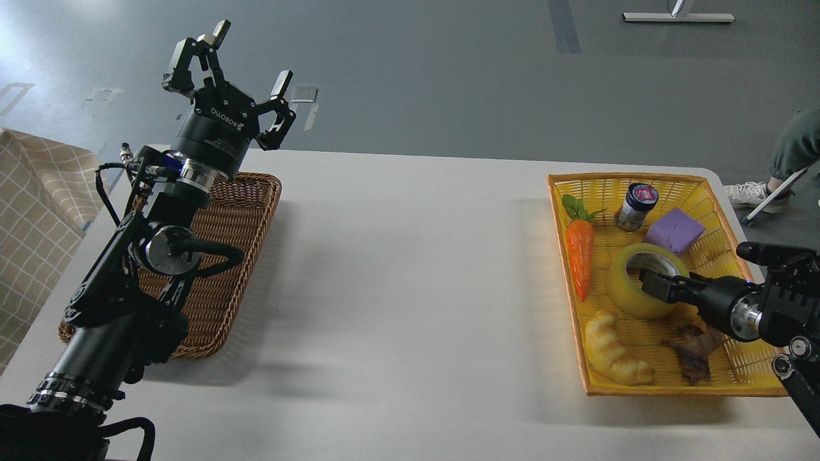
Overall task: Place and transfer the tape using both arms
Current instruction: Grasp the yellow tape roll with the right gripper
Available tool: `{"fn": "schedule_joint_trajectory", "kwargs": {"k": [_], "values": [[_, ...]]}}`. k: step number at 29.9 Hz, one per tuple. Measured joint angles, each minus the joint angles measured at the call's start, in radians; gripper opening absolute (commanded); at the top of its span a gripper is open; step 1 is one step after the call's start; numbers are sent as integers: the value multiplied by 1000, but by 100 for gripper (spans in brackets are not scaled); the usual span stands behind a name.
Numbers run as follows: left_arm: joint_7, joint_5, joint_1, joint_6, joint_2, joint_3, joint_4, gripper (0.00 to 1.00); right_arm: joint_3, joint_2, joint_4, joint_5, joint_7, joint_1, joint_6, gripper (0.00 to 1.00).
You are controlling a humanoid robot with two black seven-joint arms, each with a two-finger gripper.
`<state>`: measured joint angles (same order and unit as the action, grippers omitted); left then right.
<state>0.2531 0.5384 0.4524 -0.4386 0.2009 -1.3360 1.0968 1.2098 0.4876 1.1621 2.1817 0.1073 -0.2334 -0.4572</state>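
Observation:
The tape, a translucent yellow roll with a grey-white core, lies flat in the yellow basket at the table's right. My right gripper comes in from the right and sits at the roll's right rim, over the core hole. It is dark and seen end-on, so I cannot tell its fingers apart. My left gripper is open and empty, held high above the far end of the brown wicker tray on the left.
In the yellow basket lie a toy carrot, a small jar, a purple block, a yellow croissant toy and a brown figure. A person's leg and shoe are beyond the table's right corner.

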Motion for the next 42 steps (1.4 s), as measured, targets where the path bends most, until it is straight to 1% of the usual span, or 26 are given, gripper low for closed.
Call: {"fn": "schedule_joint_trajectory", "kwargs": {"k": [3,4,5,6,7,9,10,11,31,35,42], "values": [[0,0,-2,-2,0,0,0,98,-1,0,0,0,0,-3,0,59],[0,-1,-3,-3,0,0,0,98,-2,0,1,0,0,-4,-1,59],[0,-1,-3,-3,1,0,0,98,-2,0,1,0,-1,-5,-3,53],[0,-1,-3,-3,1,0,0,98,-2,0,1,0,-1,-5,-6,45],[1,-1,-3,-3,1,0,0,98,-2,0,1,0,-1,-6,-11,41],[1,-1,-3,-3,2,0,0,98,-2,0,4,0,-2,-6,-24,25],[1,-1,-3,-3,3,0,0,98,-2,0,8,0,-2,-6,-27,22],[1,-2,-3,-3,3,1,-1,98,-2,0,12,0,-2,-7,-29,21],[0,0,-1,1,3,3,-27,98,1,17,52,0,17,-8,-32,20],[0,0,-3,1,3,3,-28,98,7,43,96,0,33,-7,-32,20],[0,1,-4,4,2,3,-28,98,18,133,217,0,62,-2,-31,20]]}}
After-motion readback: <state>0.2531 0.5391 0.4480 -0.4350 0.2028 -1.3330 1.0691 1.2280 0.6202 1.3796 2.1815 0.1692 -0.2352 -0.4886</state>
